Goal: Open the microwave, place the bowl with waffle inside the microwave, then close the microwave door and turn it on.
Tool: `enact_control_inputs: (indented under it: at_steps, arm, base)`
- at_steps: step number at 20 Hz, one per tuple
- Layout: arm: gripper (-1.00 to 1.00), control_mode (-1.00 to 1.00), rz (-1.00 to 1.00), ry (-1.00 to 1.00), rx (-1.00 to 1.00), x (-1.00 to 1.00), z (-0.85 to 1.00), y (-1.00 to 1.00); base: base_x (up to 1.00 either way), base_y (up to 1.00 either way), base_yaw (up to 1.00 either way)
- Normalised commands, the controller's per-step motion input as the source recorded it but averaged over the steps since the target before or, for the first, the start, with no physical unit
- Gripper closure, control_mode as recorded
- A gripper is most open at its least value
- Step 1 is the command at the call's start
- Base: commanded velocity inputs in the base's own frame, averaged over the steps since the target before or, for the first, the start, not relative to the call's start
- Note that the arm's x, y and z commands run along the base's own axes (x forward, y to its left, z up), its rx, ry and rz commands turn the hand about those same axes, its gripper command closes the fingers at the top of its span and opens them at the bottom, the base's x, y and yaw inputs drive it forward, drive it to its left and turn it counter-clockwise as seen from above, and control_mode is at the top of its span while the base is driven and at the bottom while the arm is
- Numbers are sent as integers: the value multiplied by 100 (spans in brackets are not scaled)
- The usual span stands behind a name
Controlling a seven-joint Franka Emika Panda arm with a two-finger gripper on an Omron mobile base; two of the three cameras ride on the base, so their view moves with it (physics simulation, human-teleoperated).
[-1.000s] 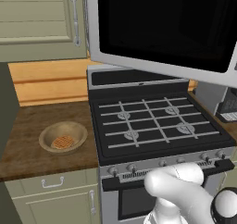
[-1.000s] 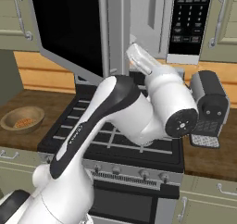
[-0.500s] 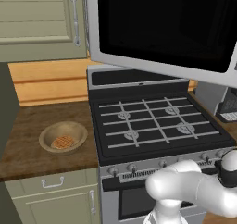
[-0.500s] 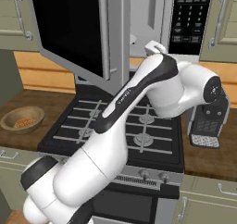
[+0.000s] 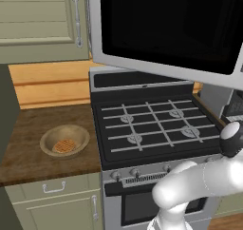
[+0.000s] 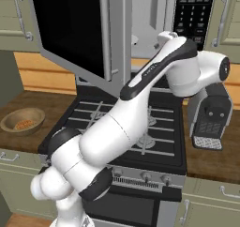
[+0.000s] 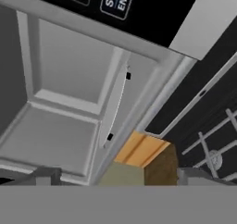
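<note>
Left base view: round wooden bowl [image 5: 64,141] holds gridded waffle [image 5: 64,145], lower left; gripper spread wide, apparently empty, fingertips hidden.

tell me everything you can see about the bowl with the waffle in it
The bowl is small, round and shallow, with a thick rim and a tan-brown wood look. It sits upright and flat on the dark brown counter, left of the stove and apart from it, below the beige cabinet. A small round orange-brown waffle with a grid pattern lies flat on its floor, smaller than that floor. Nothing but the counter and waffle touches it; the right base view shows it at far left.
</note>
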Motion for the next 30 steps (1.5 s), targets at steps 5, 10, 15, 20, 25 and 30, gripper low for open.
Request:
enact_control_inputs:
  at_steps: [5,10,15,20,25,30]
  arm:
    - [-100,-100,7,0,4,-98,0,48]
    - [-100,-100,6,6,0,-91,0,99]
    - [-100,-100,8,14,1,-8,0,71]
    - [-100,-100,18,1,0,-81,0,53]
    - [-100,-100,19,0,0,-100,0,64]
    - [-100,-100,8,9,0,-94,0,100]
  base:
    - [0,0,0]
    - [0,0,0]
    - [0,0,0]
    - [0,0,0]
    - [0,0,0]
    - [0,0,0]
